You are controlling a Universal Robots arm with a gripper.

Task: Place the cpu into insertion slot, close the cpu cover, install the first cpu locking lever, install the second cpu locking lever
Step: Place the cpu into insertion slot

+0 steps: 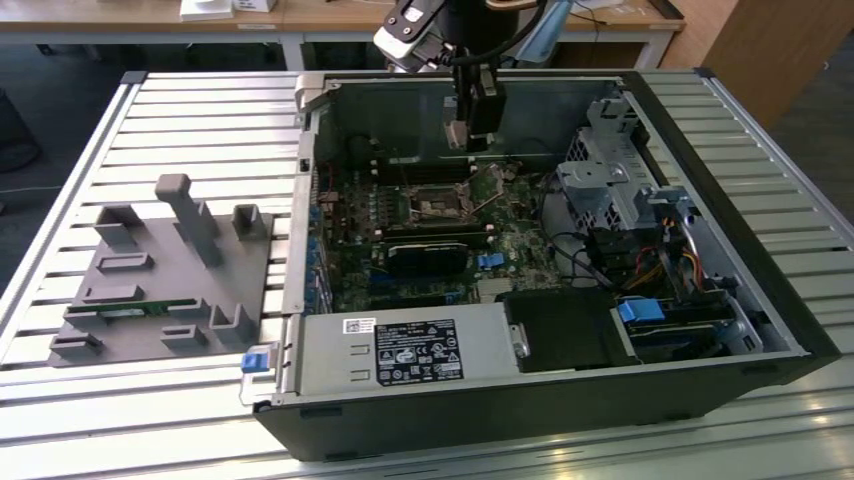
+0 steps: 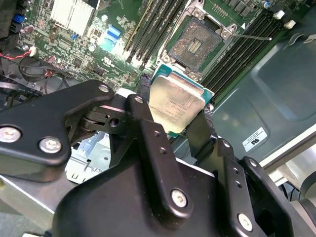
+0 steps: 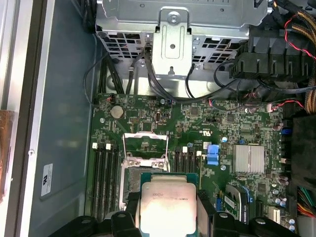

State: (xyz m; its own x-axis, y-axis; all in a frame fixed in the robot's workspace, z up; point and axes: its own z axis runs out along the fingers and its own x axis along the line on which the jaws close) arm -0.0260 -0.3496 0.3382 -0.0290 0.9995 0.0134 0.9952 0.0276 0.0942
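We see the claw (image 2: pixel 176 101) pinching the cpu (image 2: pixel 178 108) by two opposite edges, silver top toward the wrist cameras, held clear above the green motherboard (image 3: pixel 197 118). In the exterior view the insertion slot (image 1: pixel 438 208) lies toward six o'clock of the claw, inside the open computer case (image 1: pixel 561 410), bare, with the cpu cover (image 3: pixel 145 144) swung open at its edge.

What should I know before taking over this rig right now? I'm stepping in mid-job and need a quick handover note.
gripper: shut on the cpu, held above the motherboard inside the open computer case.
insertion slot: open and empty; the cpu is not touching it.
cpu cover: appears swung open beside the slot.
Done: cpu is in the grip.
Not done: seating the cpu, closing the cover, installing both locking levers.
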